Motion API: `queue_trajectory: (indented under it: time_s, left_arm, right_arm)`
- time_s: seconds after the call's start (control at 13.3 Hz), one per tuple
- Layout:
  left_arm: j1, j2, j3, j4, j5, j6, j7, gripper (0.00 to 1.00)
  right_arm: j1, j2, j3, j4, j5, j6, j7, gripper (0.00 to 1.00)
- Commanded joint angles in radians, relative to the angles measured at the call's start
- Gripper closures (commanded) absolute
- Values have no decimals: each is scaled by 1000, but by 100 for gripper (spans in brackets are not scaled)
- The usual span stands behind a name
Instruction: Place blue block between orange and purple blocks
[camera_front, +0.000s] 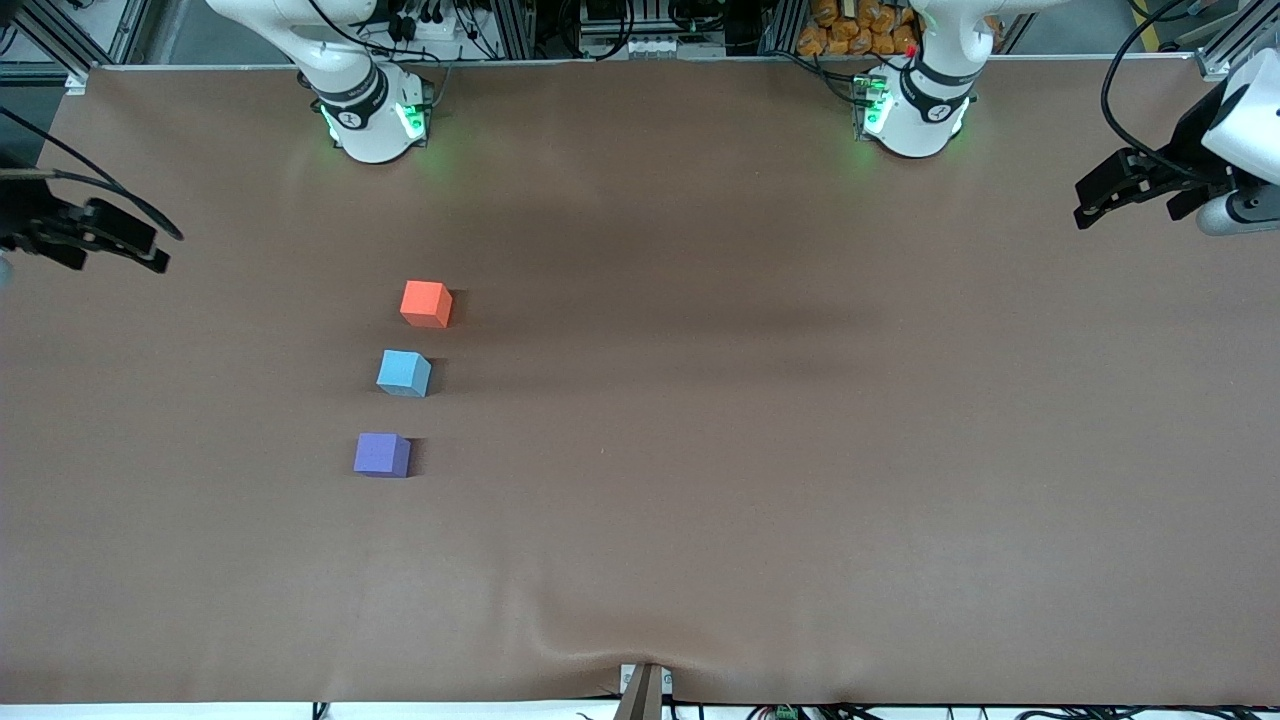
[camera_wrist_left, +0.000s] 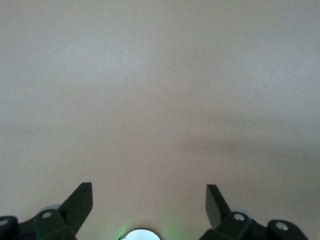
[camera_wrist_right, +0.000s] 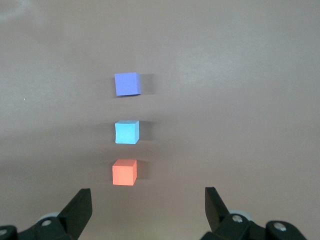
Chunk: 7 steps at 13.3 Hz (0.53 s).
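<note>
The blue block (camera_front: 403, 373) already sits between orange (camera_front: 426, 303) at its 12 o'clock and purple (camera_front: 381, 455) at 6. Both grippers, left (camera_front: 1100, 200) and right (camera_front: 135, 245), wait spread, empty, at the table's ends.

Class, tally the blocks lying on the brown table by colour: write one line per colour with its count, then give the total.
Orange block: 1
Blue block: 1
Purple block: 1
Total: 3 blocks, apart from one another in a row toward the right arm's end of the table, the blue one between the other two.
</note>
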Motion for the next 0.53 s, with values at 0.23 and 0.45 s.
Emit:
queue_trajectory:
  time_s: [0.23, 0.45]
  left_arm:
    - [12, -16, -4, 11, -16, -11, 74, 0]
    - [14, -11, -2, 20, -14, -11, 62, 0]
  right_arm:
    - [23, -21, -7, -13, -47, 10, 13, 0]
    - [25, -23, -4, -13, -66, 10, 13, 0]
